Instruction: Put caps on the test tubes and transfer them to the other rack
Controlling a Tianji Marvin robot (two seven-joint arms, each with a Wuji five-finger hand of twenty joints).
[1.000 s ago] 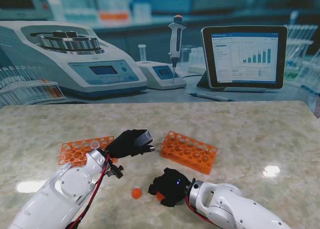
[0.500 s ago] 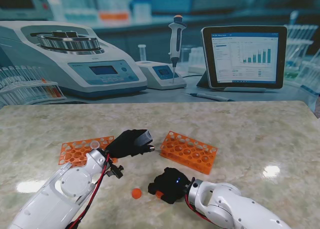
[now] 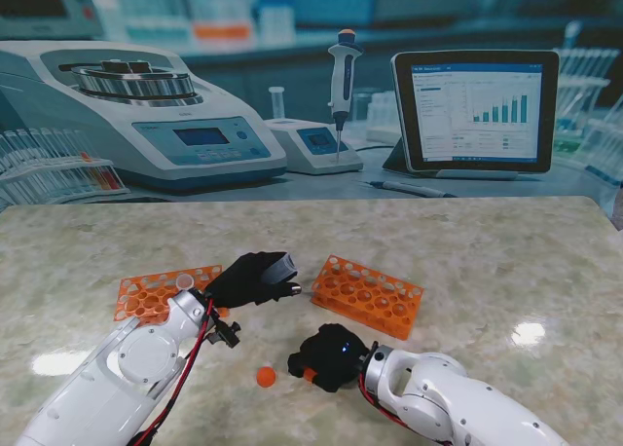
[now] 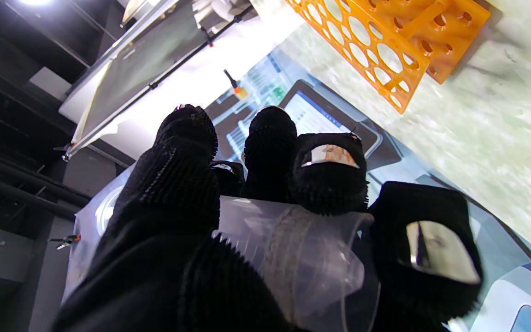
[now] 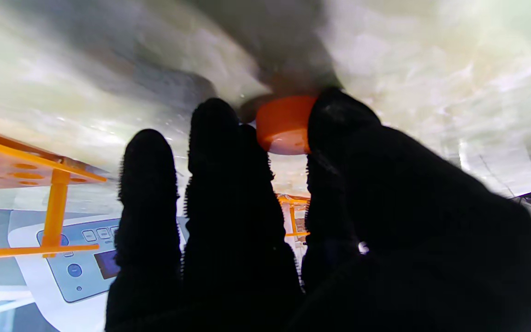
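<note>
My left hand (image 3: 255, 278) is shut on a clear, uncapped test tube (image 4: 293, 258); it is held over the table between the two orange racks. The left rack (image 3: 156, 292) lies beside that hand's wrist. The right rack (image 3: 368, 295) stands just past the tube's end and shows again in the left wrist view as the orange rack (image 4: 385, 41). My right hand (image 3: 331, 356) is low on the table nearer to me. Its thumb and a finger pinch an orange cap (image 5: 284, 124), which touches the table top. A second orange cap (image 3: 265, 376) lies loose to that hand's left.
A printed backdrop behind the table shows a centrifuge (image 3: 146, 115), a small meter with a pipette (image 3: 343, 76), and a tablet (image 3: 477, 110). A printed pen (image 3: 407, 187) lies in front of the tablet. Printed racks of tubes (image 3: 49, 168) sit at the far left.
My right hand has crept slightly farther from me and to the left with the cap between its fingers. The left hand, the tube and the loose cap have stayed put.
</note>
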